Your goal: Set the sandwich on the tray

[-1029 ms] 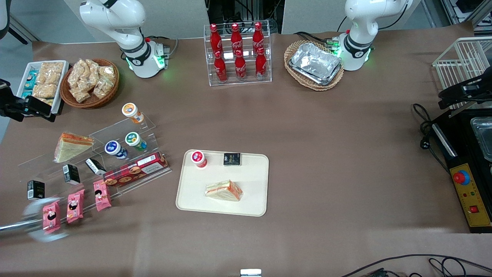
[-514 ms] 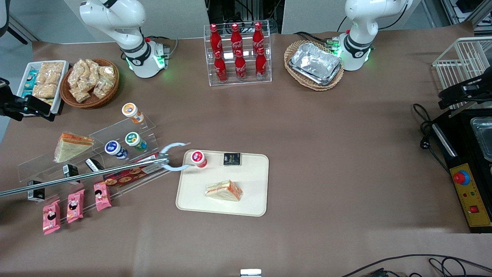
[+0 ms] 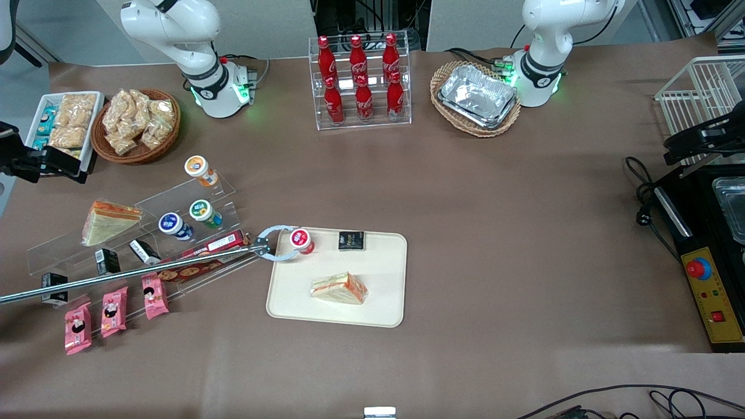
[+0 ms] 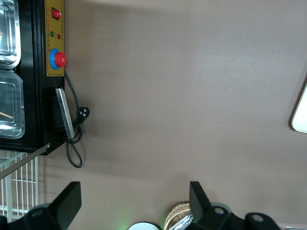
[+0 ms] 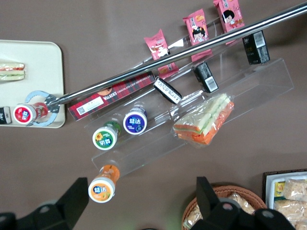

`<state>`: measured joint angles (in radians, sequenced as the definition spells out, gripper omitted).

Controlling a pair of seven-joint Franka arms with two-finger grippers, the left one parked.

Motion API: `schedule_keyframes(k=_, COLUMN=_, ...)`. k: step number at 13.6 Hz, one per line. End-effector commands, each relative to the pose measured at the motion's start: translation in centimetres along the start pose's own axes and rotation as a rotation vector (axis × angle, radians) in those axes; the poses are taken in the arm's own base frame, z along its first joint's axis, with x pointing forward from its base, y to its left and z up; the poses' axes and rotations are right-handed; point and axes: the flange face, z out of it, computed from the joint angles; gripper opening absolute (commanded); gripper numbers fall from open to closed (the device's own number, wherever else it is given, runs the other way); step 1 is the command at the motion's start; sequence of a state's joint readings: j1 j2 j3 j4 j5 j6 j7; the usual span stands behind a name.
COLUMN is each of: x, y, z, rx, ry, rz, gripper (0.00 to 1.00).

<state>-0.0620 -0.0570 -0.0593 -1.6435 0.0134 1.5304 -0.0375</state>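
On the brown table (image 3: 495,233), pincer (image 5: 139,211) hangs released above the snack shelves (image 5: 230,91).

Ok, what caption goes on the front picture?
Sandwich lies on the tray; the claw hangs beside the white snack box.

Right arm's gripper (image 5: 139,211): two dark fingers (image 5: 60,211) set apart, nothing between them, above the brown table (image 5: 120,28).

Clear acrylic stepped display stand (image 5: 240,91): holds a wrapped triangular sandwich (image 5: 204,122), small black boxes (image 5: 206,76), a long red biscuit box (image 5: 112,96), and blue-lidded (image 5: 135,120), green-lidded (image 5: 105,136) and orange-lidded (image 5: 101,188) cups.

Pink snack packets (image 5: 196,26): on the lowest step of the stand.

Cream-beige plastic tray (image 5: 45,62): carries a second wrapped sandwich (image 5: 12,71) and a red-lidded cup (image 5: 25,114).

Long metal rod with a grey ring claw (image 5: 41,106): lies across the stand, its claw around the red-lidded cup.

Wicker basket (image 5: 225,201): near the gripper.
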Motion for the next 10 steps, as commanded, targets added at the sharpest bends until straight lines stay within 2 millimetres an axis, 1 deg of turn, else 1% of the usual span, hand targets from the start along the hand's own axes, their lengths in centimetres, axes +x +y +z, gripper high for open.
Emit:
schedule_keyframes(k=1, x=-0.38, y=0.43, z=-0.20, rx=0.011, ry=-0.020, rz=0.021, gripper=1.00)
schedule_keyframes(k=10, x=-0.17, y=0.61, z=-0.09, rx=0.003, ry=-0.017, rz=0.022, gripper=1.00)
